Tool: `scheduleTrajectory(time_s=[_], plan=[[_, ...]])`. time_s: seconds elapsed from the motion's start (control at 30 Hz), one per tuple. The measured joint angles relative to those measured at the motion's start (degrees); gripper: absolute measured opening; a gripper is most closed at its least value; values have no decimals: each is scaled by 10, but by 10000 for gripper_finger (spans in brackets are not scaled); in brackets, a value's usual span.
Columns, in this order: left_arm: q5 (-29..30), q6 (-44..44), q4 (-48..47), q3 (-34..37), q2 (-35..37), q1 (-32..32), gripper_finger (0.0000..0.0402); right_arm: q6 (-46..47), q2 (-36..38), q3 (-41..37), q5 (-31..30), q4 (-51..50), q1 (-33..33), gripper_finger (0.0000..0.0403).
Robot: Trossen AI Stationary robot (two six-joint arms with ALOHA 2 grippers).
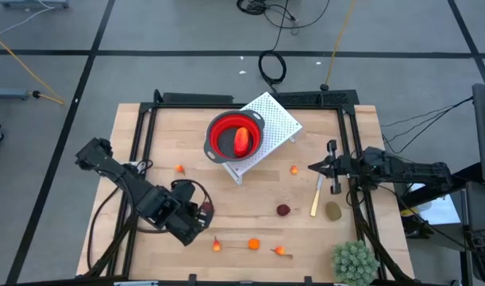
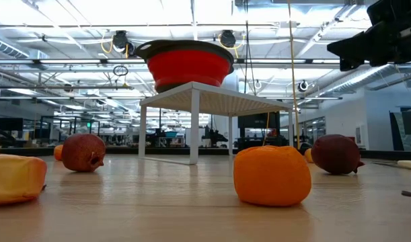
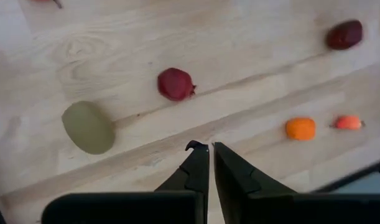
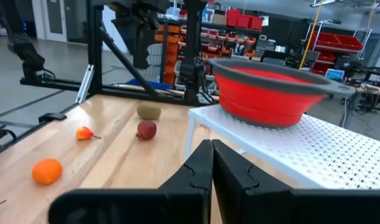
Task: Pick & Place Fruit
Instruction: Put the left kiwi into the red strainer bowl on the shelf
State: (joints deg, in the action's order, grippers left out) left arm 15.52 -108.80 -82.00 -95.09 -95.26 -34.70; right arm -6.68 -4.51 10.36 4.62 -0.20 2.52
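The wooden table (image 1: 147, 135) is being used as the work area, with a white perforated stand (image 1: 278, 119) set near its far edge and a red bowl (image 1: 235, 135) sitting on top of it. One longer red-orange fruit (image 1: 242, 141) is already lying inside the bowl.

The left gripper (image 3: 211, 148) is being held over the near-left part of the table, fingers clenched together with nothing between them. Right under it, an olive-brown oval (image 3: 88, 127) and a dark red ball (image 3: 175, 84) are lying close to each other, so one of those is probably being lined up for the next grab. The right gripper (image 4: 211, 146) is being parked at the right side, also clenched and empty, pointed at the stand.

The rest of the fruit is scattered: a second dark red ball (image 1: 283, 210), another olive oval (image 1: 333, 210), and tiny orange pieces like one (image 1: 254, 244) near the front edge.

To do this well, the jaws should be opened wide before descending, centred over the ball, and closed gently, since round toys are easily squirted sideways.
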Motion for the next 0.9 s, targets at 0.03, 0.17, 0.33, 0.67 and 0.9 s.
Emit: scheduleTrajectory(time_s=[0.03,0.17,0.33,0.67,0.9], plan=[[0,-9,-5,3,0,0,22,0,0,-1,0,0,0,0],[-6,-38,-11,29,0,0,39,0,0,-1,0,0,0,0],[-30,-62,-9,74,0,0,110,0,0,-1,0,0,0,0],[-136,-137,9,171,0,0,266,0,0,-2,0,0,0,0],[-169,-149,70,231,0,-1,348,0,0,-2,-1,8,0,0]])
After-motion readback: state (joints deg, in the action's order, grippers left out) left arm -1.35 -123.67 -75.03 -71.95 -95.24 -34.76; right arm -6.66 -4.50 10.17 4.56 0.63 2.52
